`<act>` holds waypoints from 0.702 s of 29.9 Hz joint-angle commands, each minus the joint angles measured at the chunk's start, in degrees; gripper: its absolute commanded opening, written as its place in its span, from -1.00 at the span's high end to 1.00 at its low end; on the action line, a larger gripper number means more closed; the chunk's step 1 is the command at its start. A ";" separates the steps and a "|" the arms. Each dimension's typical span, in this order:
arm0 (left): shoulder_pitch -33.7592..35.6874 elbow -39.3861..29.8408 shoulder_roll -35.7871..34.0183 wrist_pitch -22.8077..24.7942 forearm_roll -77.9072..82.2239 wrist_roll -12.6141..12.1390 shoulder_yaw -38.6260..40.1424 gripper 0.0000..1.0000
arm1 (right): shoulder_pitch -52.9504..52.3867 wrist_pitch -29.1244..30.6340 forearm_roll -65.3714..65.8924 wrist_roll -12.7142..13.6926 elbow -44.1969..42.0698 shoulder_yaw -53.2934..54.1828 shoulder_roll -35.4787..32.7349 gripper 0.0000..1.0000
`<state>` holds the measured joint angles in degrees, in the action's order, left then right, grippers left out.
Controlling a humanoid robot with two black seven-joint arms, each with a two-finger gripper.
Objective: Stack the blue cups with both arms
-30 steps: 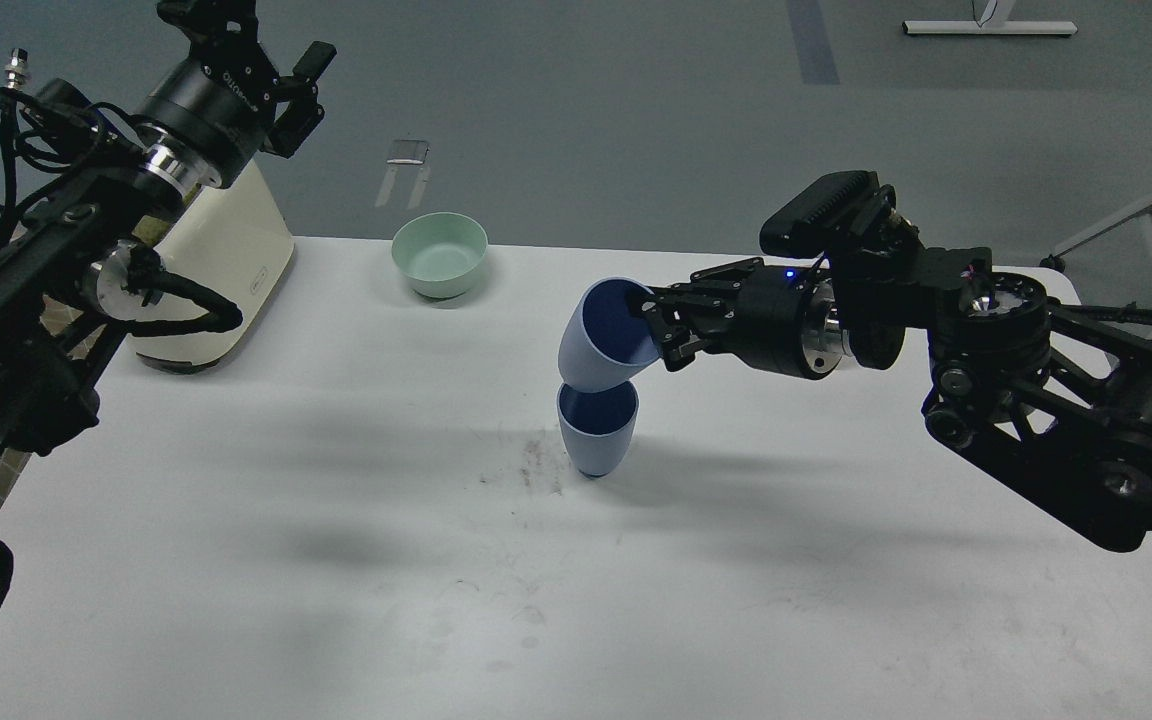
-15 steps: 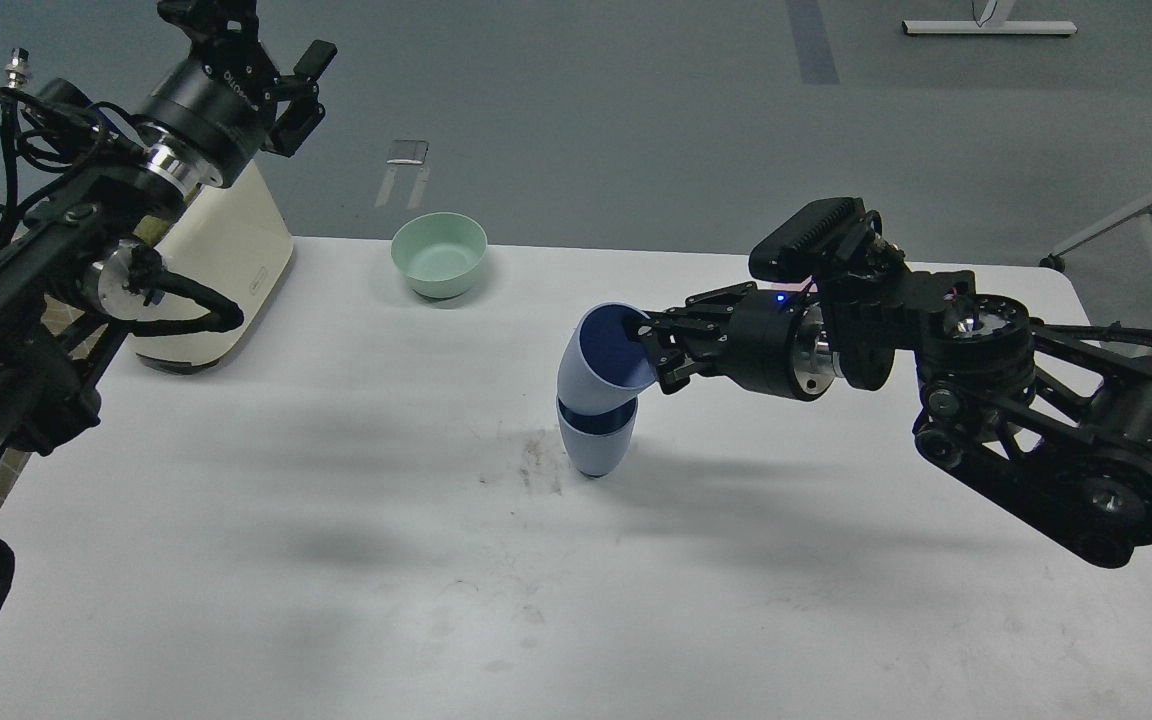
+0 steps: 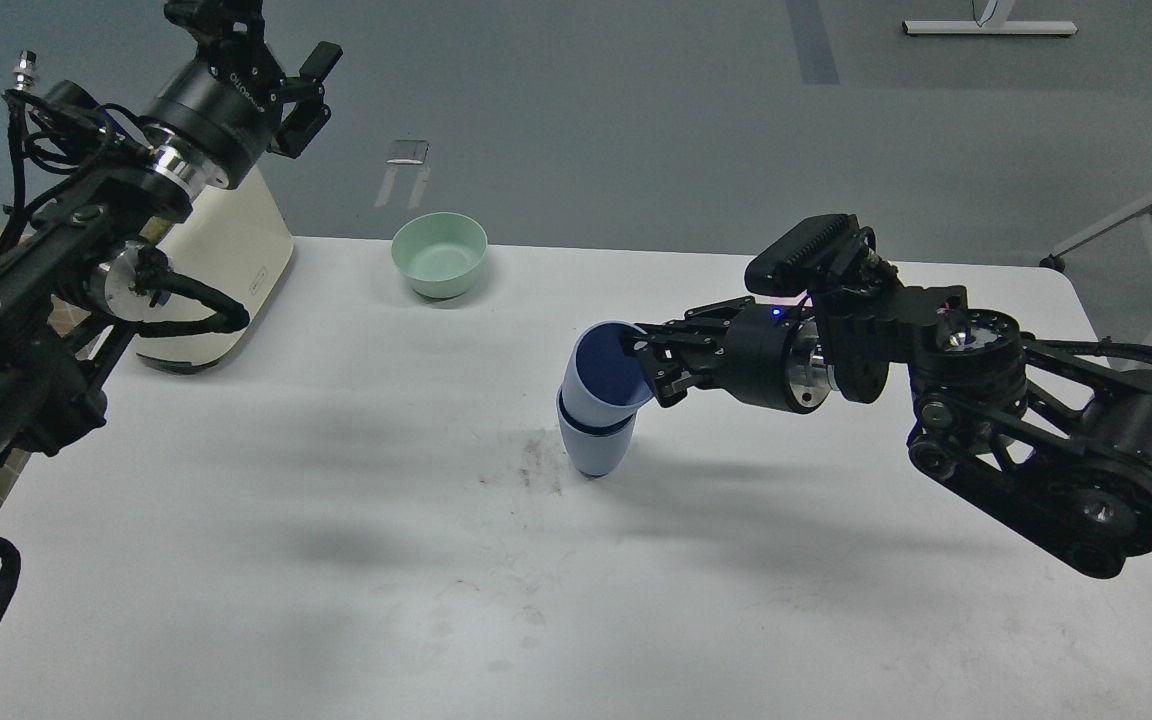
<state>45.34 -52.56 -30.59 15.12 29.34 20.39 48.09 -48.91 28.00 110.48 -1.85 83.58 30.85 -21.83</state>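
Near the middle of the white tabletop [image 3: 336, 560], a little toward the right edge, the lower blue cup [image 3: 594, 448] stands upright on its rounded base beside a patch of dark scuff marks [image 3: 536, 462]. The upper blue cup [image 3: 603, 372] sits partly inside it, tilted so its dark mouth faces the right edge. The right hand [image 3: 648, 362] reaches in from the right edge and is clamped on the upper cup's rim, one finger inside the mouth and one outside. Farther back, a mint-green bowl [image 3: 439, 254] rests near the far edge, and a cream-coloured appliance [image 3: 226, 270] stands at the far left corner. Above that appliance the left hand [image 3: 271, 45] hangs in the air, its fingers apart and holding nothing.
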 commanded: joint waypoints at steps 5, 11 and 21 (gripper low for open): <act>0.01 0.00 0.01 0.00 0.01 0.00 -0.01 -0.95 | -0.05 0.00 -0.01 -0.09 -0.08 0.35 0.48 0.07; 0.01 0.00 0.09 0.00 0.01 0.18 -0.01 -0.95 | -0.22 0.00 -0.44 -0.26 0.18 2.10 0.56 -0.32; 0.01 0.00 -0.08 0.79 -0.16 0.44 0.17 -0.95 | -2.15 0.00 -1.24 -0.70 -4.04 30.64 3.64 -1.00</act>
<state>45.29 -52.56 -30.62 15.70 29.19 20.82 48.15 -50.07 28.00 109.40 -2.29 80.33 53.29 -18.51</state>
